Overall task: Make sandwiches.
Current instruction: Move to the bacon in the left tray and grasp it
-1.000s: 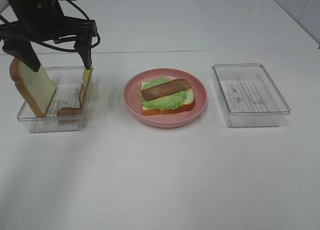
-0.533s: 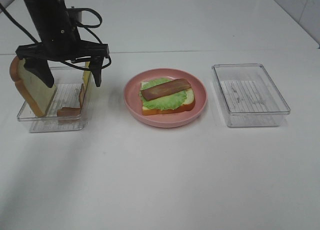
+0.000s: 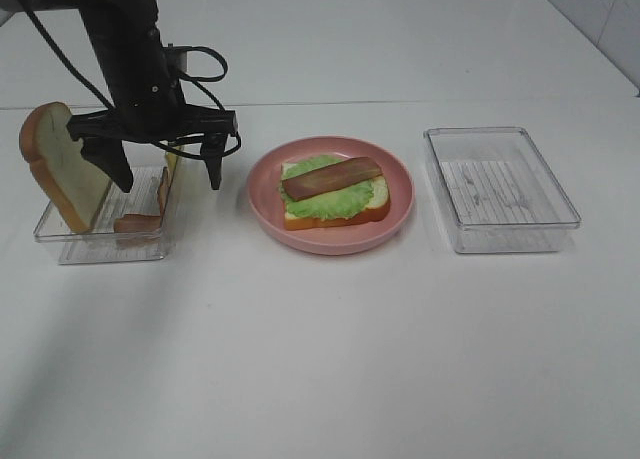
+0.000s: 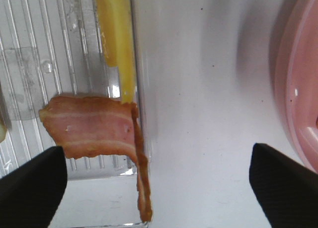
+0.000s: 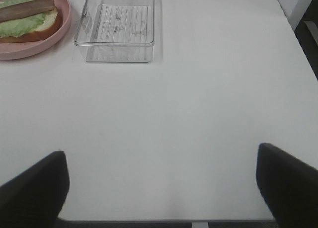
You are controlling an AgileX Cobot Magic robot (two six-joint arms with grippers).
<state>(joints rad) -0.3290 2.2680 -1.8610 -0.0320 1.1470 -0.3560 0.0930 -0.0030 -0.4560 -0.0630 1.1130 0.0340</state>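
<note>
Sandwich [image 3: 335, 191]: half-built on the pink plate [image 3: 330, 245] mid-table; bottom bread, lettuce [image 3: 325, 205], one bacon strip on top; no cheese or top slice yet.
Spare parts: in the left tray [image 3: 100, 249]; bread slice [image 3: 65, 174] leaning at the far-left wall, loose bacon [image 4: 92, 131] curled against the right wall, cheese [image 4: 117, 34] on edge beside it.
Left claw [image 3: 168, 182]: released, jaws wide, holding nothing, straddling the tray's right wall above bacon and cheese.
Right claw [image 5: 161, 188]: released, holding nothing, over bare table near right, well apart from the right tray [image 3: 500, 235].
Handling, judged: light toy pieces. Cheese thin, probably bendy and slick; best pinched across its flat faces at the raised edge. Bread thick and firmer; best gripped across the crust.
</note>
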